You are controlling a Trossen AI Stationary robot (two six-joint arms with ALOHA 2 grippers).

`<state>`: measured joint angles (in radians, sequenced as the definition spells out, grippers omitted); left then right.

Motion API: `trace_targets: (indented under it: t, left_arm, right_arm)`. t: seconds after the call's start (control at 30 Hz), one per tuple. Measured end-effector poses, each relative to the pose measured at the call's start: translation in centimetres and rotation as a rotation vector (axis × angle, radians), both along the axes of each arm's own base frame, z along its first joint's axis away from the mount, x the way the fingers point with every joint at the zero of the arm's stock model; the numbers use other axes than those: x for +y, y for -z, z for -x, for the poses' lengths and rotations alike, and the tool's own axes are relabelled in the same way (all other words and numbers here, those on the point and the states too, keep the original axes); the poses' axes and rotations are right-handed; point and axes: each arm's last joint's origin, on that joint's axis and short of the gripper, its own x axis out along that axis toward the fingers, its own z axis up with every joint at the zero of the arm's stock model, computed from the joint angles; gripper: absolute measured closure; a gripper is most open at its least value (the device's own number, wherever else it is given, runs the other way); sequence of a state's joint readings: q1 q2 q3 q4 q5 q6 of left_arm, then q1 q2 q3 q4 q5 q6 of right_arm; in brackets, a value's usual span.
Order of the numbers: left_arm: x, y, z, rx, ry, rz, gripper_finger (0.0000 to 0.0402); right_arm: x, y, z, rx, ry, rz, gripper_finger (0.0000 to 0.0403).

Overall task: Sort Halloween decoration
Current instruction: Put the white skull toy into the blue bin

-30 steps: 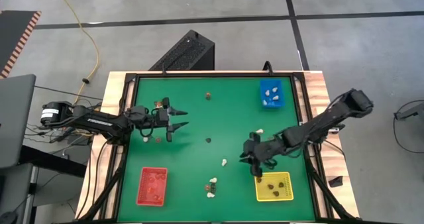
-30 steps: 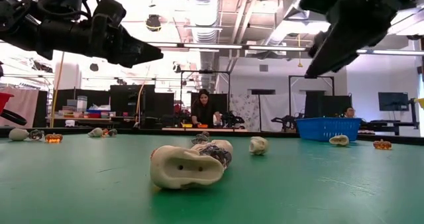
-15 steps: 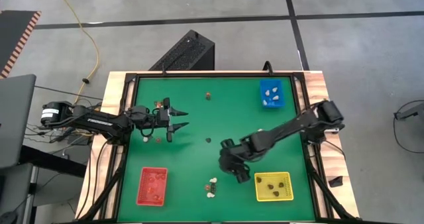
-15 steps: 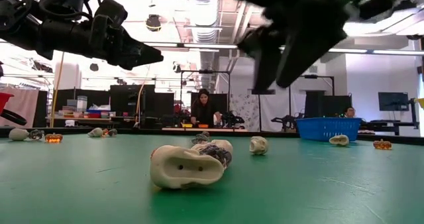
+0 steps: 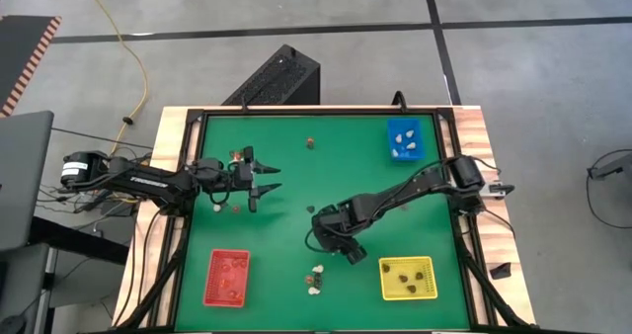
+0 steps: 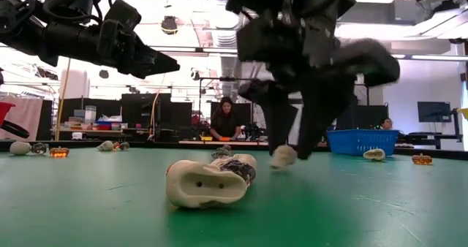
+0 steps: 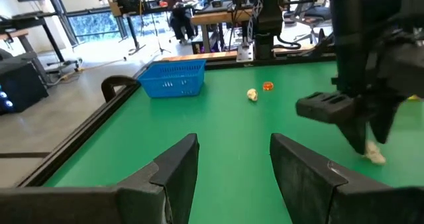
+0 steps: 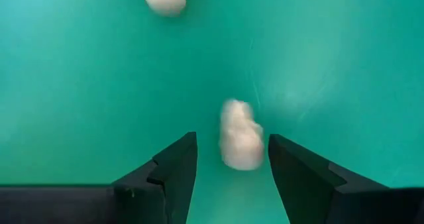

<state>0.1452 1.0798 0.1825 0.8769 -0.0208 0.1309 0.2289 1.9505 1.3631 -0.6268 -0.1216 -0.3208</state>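
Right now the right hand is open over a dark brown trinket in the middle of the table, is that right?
Not quite. The right hand is open mid-table, but the trinket between its fingers is whitish-cream, not dark brown. The right wrist view shows it.

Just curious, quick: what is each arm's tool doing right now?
Left tool: open, empty, above the mat.
Right tool: open, a whitish trinket between its fingers, not gripped.

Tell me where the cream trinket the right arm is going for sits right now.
The cream trinket lies on the green mat between the right gripper's open fingers. In the high view that gripper is mid-table, left of the yellow tray.
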Motion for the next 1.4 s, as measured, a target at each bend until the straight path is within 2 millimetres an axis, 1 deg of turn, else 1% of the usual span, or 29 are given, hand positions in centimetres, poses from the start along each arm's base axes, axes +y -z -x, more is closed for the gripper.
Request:
trace_targets:
  t: [0.17,0.3,0.57,0.63,0.73,0.83,1.03,1.07,1.13,1.23,1.33,1.4]
  left_arm:
    - [0.0,0.1,0.0,0.009,0.0,-0.009,0.0223]
    - [0.0,0.1,0.0,0.01,0.0,-0.016,0.0223]
    - [0.0,0.1,0.0,0.01,0.0,-0.017,0.0223]
    - [0.0,0.1,0.0,0.01,0.0,-0.016,0.0223]
    - [0.0,0.1,0.0,0.01,0.0,-0.016,0.0223]
    - [0.0,0.1,0.0,0.01,0.0,-0.015,0.0223]
    - [0.0,0.1,0.0,0.01,0.0,-0.014,0.0223]
    - [0.0,0.1,0.0,0.01,0.0,-0.015,0.0223]
    - [0.0,0.1,0.0,0.01,0.0,-0.014,0.0223]
    - [0.0,0.1,0.0,0.01,0.0,-0.014,0.0223]
    - [0.0,0.1,0.0,0.008,0.0,-0.011,0.0223]
    - [0.0,0.1,0.0,0.008,0.0,-0.011,0.0223]
  right_arm:
    - [-0.4,-0.4,-0.1,-0.021,0.012,0.01,0.0184]
    - [-0.6,0.1,-0.2,-0.003,0.018,0.014,0.0184]
    - [-0.5,0.0,-0.4,-0.028,0.017,0.008,0.0185]
    - [-0.5,0.2,-0.3,-0.031,0.016,0.007,0.0189]
    - [-0.5,0.9,0.0,-0.027,0.016,0.011,0.0203]
    - [-0.4,1.4,0.2,-0.035,0.013,0.011,0.0226]
    - [-0.4,1.5,0.3,-0.036,0.02,0.007,0.0286]
    - [-0.4,1.4,0.3,-0.037,0.021,0.006,0.0293]
    - [-0.4,1.3,0.4,-0.035,0.028,0.003,0.0296]
    - [-0.4,0.2,0.8,0.006,0.043,0.006,0.0296]
    - [-0.5,-2.3,1.4,0.008,0.091,-0.013,0.0291]
    - [-0.6,-4.0,2.2,-0.001,0.148,-0.043,0.0287]
